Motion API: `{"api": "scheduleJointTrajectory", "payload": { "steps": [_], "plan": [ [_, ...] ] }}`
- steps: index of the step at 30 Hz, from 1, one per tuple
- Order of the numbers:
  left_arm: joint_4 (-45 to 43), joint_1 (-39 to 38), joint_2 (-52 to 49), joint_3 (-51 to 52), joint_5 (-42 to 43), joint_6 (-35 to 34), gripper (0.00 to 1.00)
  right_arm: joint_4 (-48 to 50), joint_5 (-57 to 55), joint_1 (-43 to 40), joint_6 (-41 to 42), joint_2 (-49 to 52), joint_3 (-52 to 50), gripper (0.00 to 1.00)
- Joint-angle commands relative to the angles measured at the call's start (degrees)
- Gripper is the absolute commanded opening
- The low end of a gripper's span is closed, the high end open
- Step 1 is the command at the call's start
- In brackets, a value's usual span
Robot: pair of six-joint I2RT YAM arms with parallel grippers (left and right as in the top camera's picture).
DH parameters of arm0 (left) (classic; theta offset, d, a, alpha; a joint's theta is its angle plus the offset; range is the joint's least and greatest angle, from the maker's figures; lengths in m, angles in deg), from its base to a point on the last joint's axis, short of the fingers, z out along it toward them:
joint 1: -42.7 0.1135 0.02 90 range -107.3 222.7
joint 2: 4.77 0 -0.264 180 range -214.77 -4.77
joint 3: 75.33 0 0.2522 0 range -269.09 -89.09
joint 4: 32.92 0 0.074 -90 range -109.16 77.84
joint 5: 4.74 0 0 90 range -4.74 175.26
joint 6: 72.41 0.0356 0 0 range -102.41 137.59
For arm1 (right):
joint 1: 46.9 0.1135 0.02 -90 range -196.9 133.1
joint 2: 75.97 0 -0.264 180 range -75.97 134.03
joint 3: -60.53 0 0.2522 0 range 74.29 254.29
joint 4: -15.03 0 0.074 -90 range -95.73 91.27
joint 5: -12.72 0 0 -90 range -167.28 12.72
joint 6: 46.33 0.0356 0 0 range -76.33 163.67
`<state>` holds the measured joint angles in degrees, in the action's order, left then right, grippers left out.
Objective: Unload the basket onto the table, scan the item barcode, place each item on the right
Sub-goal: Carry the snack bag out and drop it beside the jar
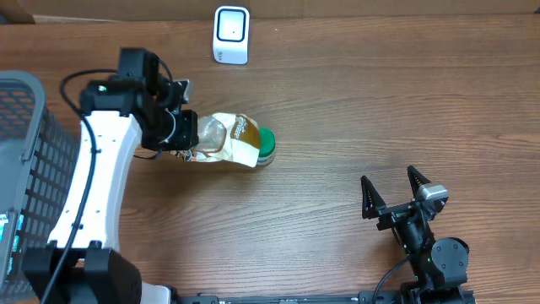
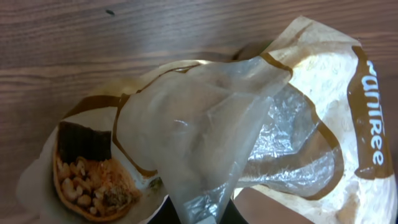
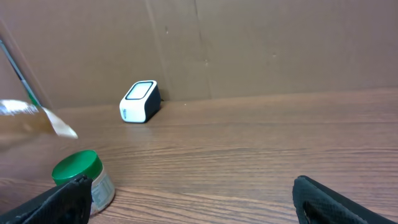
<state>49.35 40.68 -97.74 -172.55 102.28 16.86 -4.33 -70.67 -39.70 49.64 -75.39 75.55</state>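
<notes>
My left gripper (image 1: 181, 131) is shut on the clear end of a cream and brown snack bag (image 1: 229, 139), left of the table's middle. In the left wrist view the bag (image 2: 205, 124) fills the frame, its film pinched between the jaws of that gripper (image 2: 199, 214). A printed snack picture shows at its lower left; no barcode shows. The white scanner (image 1: 231, 35) stands at the table's far edge, also visible as the scanner (image 3: 139, 101) in the right wrist view. My right gripper (image 1: 388, 176) rests open and empty at the near right.
A green-lidded jar (image 1: 265, 145) stands upright against the bag's right end; the jar (image 3: 84, 180) shows by my right gripper's left finger. A grey mesh basket (image 1: 25, 143) stands at the left edge. A brown wall backs the table.
</notes>
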Motion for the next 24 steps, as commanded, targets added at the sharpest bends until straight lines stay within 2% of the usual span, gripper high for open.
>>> {"api": "scheduleJointTrajectory", "payload": {
  "steps": [1,2,4,6,9,14,16,19,22,24],
  "plan": [
    [-3.23,-0.26,0.07,3.56,-0.48,3.82,0.24,0.22,-0.37,-0.2,-0.07,-0.42,-0.2,1.0],
    [-3.89,-0.26,-0.11,4.09,-0.52,3.82,0.46,0.22,-0.37,-0.2,-0.07,-0.42,-0.2,1.0],
    [-4.68,-0.24,-0.37,4.46,-0.59,3.93,0.81,0.22,-0.37,-0.2,-0.09,-0.42,-0.2,1.0],
    [-5.68,-0.24,-0.35,4.42,-0.7,4.0,0.93,0.22,-0.37,-0.2,-0.09,-0.42,-0.2,1.0],
    [-6.6,0.13,-0.35,3.02,-0.7,3.96,0.98,0.22,-0.37,-0.2,-0.09,-0.42,-0.2,1.0],
    [-5.46,1.51,-0.24,-2.6,-0.48,1.75,0.95,0.22,-0.37,-0.2,-0.09,-0.42,-0.2,1.0],
    [-4.02,1.84,-0.24,-5.35,-0.48,0.85,0.91,0.22,-0.37,-0.2,-0.09,-0.42,-0.2,1.0],
    [-2.75,2.12,-0.24,-8.41,-0.48,-2.4,0.76,0.22,-0.37,-0.2,-0.09,-0.42,-0.2,1.0],
    [-2.95,1.84,-0.5,-8.13,-0.46,-8.02,0.59,0.22,-0.35,-0.2,-0.07,-0.42,-0.2,1.0],
    [-3.76,1.36,-0.9,-6.56,-0.48,-9.01,0.47,0.22,-0.37,-0.2,-0.07,-0.42,-0.2,1.0]
  ]
}}
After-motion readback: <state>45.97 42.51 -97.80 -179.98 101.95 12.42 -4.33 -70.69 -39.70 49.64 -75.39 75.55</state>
